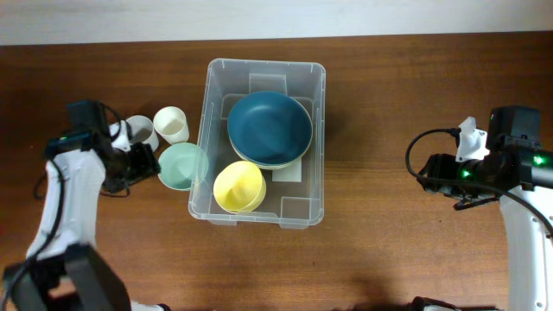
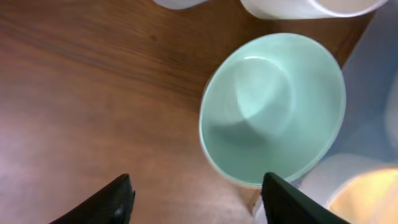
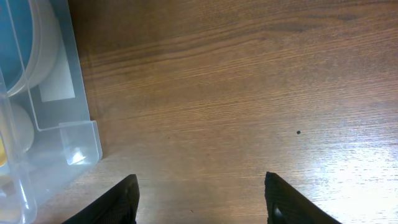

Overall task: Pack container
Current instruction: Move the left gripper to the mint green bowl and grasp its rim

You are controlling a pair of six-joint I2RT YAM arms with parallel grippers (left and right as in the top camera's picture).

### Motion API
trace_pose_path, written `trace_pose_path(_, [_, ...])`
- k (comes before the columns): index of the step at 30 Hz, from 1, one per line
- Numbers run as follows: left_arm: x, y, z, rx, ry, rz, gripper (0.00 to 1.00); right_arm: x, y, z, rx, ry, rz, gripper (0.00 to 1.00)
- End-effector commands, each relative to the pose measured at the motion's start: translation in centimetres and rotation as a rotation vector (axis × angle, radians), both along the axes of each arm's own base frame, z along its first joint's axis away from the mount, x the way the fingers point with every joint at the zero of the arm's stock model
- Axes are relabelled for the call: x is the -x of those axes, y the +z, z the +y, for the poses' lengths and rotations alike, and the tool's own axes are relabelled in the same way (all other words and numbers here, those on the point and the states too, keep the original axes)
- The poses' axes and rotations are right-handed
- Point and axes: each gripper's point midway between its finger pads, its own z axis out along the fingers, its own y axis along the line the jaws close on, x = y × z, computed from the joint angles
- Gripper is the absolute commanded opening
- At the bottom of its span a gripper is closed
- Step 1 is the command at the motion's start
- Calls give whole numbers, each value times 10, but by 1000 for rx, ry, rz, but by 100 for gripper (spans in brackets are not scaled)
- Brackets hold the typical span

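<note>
Clear moulded plastic forms the container (image 1: pixel 266 63), a ribbed bin with rounded corners that sits mid-table with a white label on its base. Inside it, a glossy dark blue bowl (image 1: pixel 270 128) fills the far end and a yellow bowl (image 1: pixel 239 186) sits in the near left corner. A smooth mint bowl (image 2: pixel 273 109) stands on the wood-grain table (image 1: pixel 380 104) just beside the bin's left wall, with two white cups (image 1: pixel 171 123) beyond it. The left gripper (image 2: pixel 196 190) hangs beside the mint bowl, fingers spread and pinching nothing. The right gripper (image 3: pixel 200 186), also spread and empty, hangs over bare wood well right of the bin's edge.
</note>
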Motion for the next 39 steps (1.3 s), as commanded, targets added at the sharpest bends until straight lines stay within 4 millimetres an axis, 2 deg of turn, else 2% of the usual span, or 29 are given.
trace_pose_path(1, [-11, -20, -16, 44, -36, 18, 70, 1, -3, 4, -10, 13, 7, 61])
trace_pose_path(7, [-21, -55, -16, 49, -38, 60, 70, 1, -3, 4, -10, 13, 7, 60])
trace_pose_path(12, [-20, -75, -16, 59, -38, 101, 70, 1, -3, 4, -10, 13, 8, 60])
trace_pose_path(14, [-22, -78, -15, 50, -38, 100, 61, 1, -3, 4, -10, 13, 7, 60])
trace_pose_path(15, [-23, -79, -13, 44, -36, 97, 50, 1, -3, 4, -10, 13, 8, 60])
trace_pose_path(16, [-23, -79, -13, 43, -36, 96, 45, 1, -3, 4, -10, 13, 8, 60])
trace_pose_path(21, [-23, -80, -13, 43, -36, 98, 36, 1, -3, 4, -10, 13, 10, 60])
trace_pose_path(23, [-22, -80, -14, 45, -36, 105, 24, 1, -3, 4, -10, 13, 10, 60])
trace_pose_path(24, [-20, -81, -14, 47, -36, 112, 14, 1, -3, 4, -10, 13, 10, 60])
trace_pose_path(26, [-18, -81, -14, 48, -36, 121, 2, 1, -3, 4, -10, 13, 10, 60])
trace_pose_path(35, [-5, -81, -17, 60, -35, 172, 1, 2, -3, 4, -10, 13, 11, 60])
trace_pose_path(39, [6, -66, -15, 41, -32, 188, 0, 2, -3, 4, -10, 13, 11, 60])
